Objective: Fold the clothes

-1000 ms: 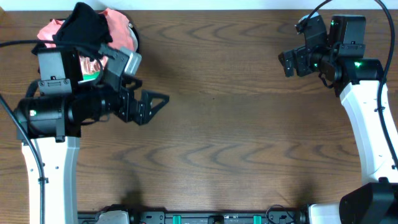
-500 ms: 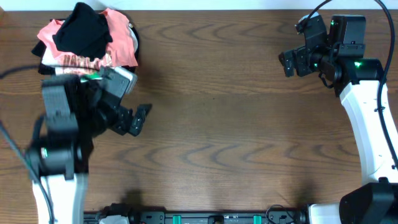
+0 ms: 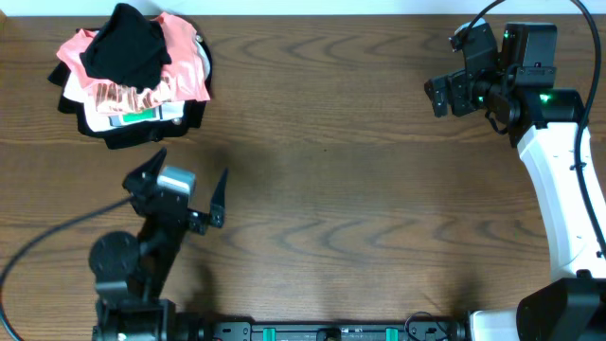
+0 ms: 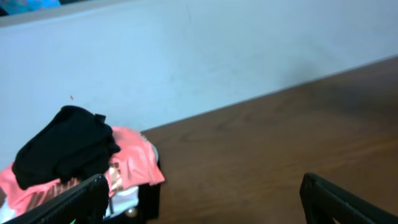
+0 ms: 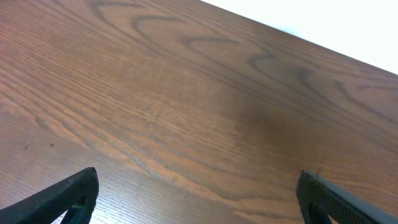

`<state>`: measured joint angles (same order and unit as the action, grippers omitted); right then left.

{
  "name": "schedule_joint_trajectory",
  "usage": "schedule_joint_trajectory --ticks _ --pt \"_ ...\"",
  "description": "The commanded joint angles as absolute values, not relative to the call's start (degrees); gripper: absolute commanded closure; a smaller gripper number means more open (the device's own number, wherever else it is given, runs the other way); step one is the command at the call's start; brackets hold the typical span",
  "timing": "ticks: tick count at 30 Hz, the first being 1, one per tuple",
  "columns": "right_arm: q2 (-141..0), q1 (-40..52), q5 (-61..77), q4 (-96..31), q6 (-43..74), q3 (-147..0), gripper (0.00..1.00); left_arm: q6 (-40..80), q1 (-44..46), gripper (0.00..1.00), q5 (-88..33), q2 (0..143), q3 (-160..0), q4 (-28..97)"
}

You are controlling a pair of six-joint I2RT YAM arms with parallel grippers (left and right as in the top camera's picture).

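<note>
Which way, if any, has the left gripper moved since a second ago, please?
Yes. The left gripper drew back and slightly left, turning from sideways to face the crumpled black fabric garment; its arm no longer overlaps the salmon-pink shirt beneath.

Dark brown wood-grain worktop [image 3: 360,189]: smooth, low sheen, grain v. clear. Plain black soft cloth garment [image 3: 125,47], on top of salmon-pink cloth shirt [image 3: 185,59]: matt, limp, wrinkly. Pink shirt: thin fabric w/ creases, partly shiny. White folded cloth garment [image 3: 99,118] under pink shirt: matt. Pale wall [image 4: 186,56] behind pink shirt: flat, matt. Jaws of left gripper [image 3: 194,163] & right gripper [image 5: 199,208]: black matt plastic. Right arm [image 3: 559,189] shell: white smooth plastic, semi-gloss.
</note>
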<state>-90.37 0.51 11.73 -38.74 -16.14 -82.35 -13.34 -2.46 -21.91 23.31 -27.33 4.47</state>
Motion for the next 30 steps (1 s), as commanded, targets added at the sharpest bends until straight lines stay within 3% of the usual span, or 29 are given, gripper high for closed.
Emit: schedule_joint_trajectory --ticks 1,19,30 --pt "-90.13 0.73 11.55 -38.81 -16.97 -82.76 0.01 -8.51 -2.15 0.02 -18.5 18.09 -21.67 0.3" --pt "-90.13 0.71 11.55 -38.81 -16.97 -82.76 0.01 -4.34 -2.17 0.02 -15.31 -0.01 -5.06 -7.9" --pt "-90.13 0.71 11.57 -38.81 -16.97 -82.76 0.01 -1.63 -2.17 0.02 -9.13 0.08 -0.23 -5.58"
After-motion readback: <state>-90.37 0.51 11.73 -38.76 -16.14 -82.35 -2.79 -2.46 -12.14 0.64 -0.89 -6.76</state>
